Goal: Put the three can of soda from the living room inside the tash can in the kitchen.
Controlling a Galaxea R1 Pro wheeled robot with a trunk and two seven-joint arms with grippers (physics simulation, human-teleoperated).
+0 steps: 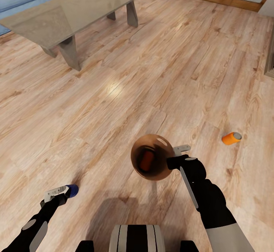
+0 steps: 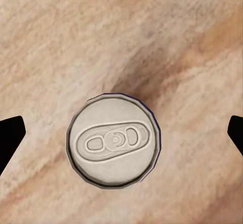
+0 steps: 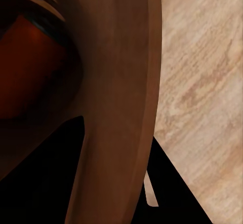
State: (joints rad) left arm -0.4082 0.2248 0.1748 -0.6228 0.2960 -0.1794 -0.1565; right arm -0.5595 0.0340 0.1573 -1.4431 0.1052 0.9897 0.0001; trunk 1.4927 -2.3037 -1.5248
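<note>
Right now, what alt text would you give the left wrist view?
Top-down close-up of an upright soda can, its silver lid and pull tab facing the camera and a thin dark blue edge showing, standing on pale wood plank floor. The left claw's dark fingertips flank it, open and not touching.

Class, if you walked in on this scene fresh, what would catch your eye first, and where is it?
First, the brown trash can held in the right gripper above the wood floor, an orange can inside it. Next, another orange can standing on the floor to the right, and a blue can upright under the left gripper.
</note>
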